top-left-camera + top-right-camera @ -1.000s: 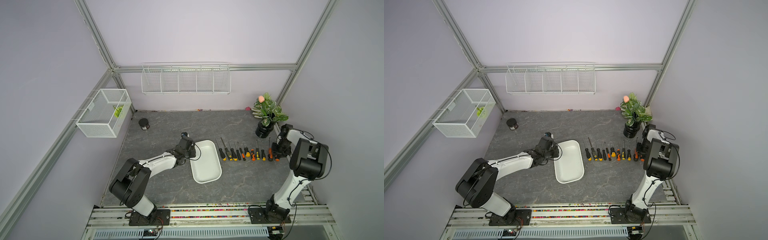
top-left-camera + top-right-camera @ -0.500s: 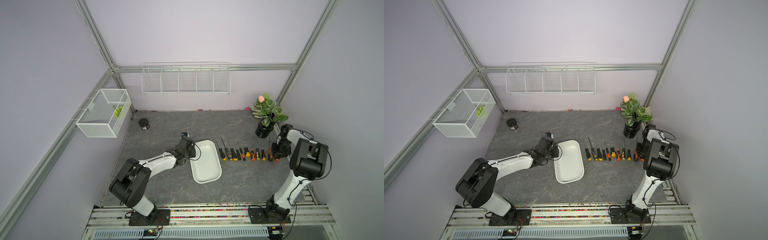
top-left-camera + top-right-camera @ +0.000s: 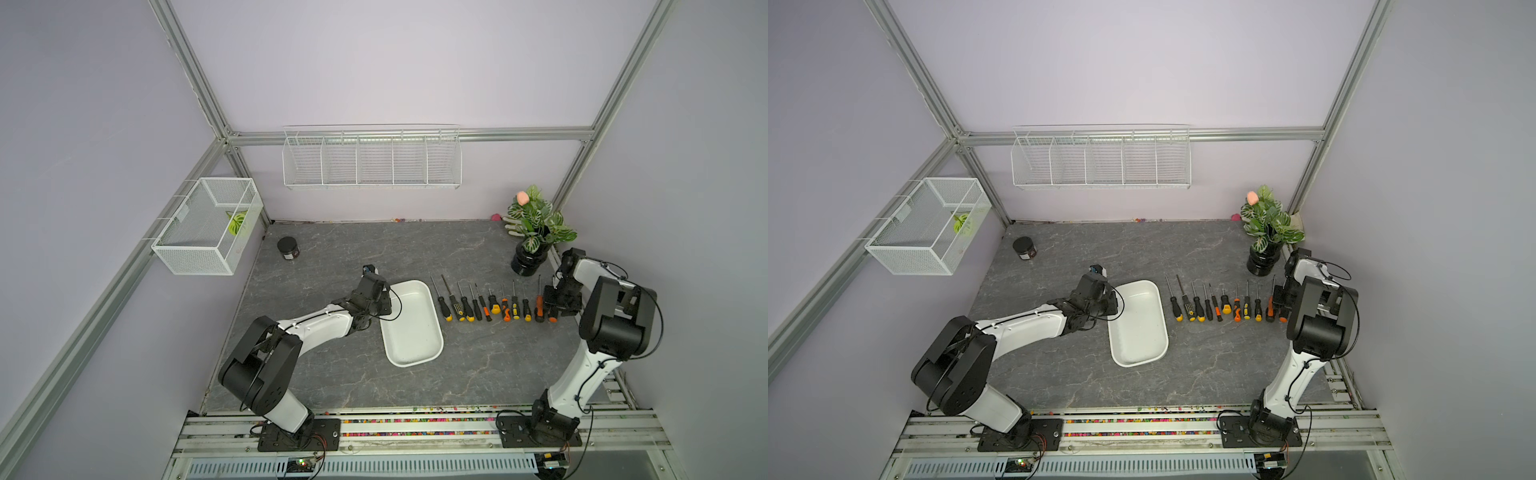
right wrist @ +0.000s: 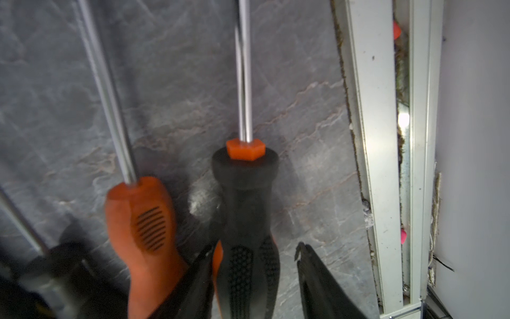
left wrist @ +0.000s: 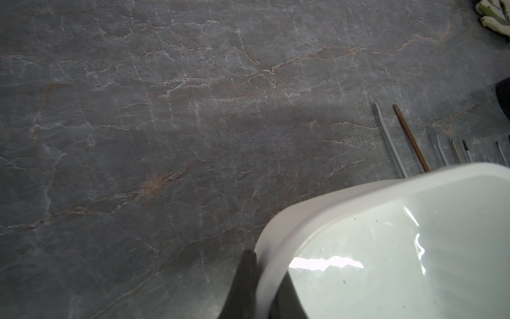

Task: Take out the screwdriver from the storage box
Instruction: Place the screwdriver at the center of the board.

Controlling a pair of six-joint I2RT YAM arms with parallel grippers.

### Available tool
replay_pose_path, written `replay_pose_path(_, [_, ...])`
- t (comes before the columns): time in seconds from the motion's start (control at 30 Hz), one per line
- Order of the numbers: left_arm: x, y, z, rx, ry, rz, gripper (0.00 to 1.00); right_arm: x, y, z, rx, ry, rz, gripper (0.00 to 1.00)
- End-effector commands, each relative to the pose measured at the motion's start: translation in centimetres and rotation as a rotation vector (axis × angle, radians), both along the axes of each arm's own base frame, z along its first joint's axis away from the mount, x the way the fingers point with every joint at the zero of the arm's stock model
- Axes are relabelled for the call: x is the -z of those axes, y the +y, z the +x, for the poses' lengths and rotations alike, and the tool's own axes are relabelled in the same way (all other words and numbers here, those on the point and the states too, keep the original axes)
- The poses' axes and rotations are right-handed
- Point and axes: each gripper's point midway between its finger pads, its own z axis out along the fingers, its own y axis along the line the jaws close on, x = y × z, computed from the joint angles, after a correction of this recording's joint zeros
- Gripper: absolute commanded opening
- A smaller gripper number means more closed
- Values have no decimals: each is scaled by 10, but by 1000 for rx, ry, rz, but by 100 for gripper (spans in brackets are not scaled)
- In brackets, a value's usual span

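The white storage box lies mid-table in both top views, and nothing shows inside it. My left gripper is shut on the box's rim, with one finger outside the wall and one inside. It stands at the box's far-left corner. A black screwdriver with an orange collar lies on the table at the right end of a row. My right gripper straddles its handle with jaws open. One finger is close against the handle and the other stands apart.
Several screwdrivers lie side by side right of the box, an orange-handled one nearest my right gripper. A potted plant stands behind, a black jar at far left. The table's metal edge rail runs close by.
The right gripper's jaws have widened around the black screwdriver's handle. The left gripper and the box have not moved.
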Motion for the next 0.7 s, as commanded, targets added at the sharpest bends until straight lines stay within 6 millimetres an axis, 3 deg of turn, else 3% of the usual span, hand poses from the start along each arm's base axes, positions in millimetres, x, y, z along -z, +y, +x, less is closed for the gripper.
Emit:
replay_pose_path(0.0, [-3, -1, 8, 2, -24, 3, 0, -15, -4, 2, 15, -24, -31, 52])
replay_pose_path(0.33, [-2, 1, 5, -1, -21, 7, 0, -47, 2, 11, 20, -130, -36, 53])
replay_pose_path(0.67, [-6, 20, -1, -22, -19, 85, 0, -63, 32, 13, -21, -212, -28, 55])
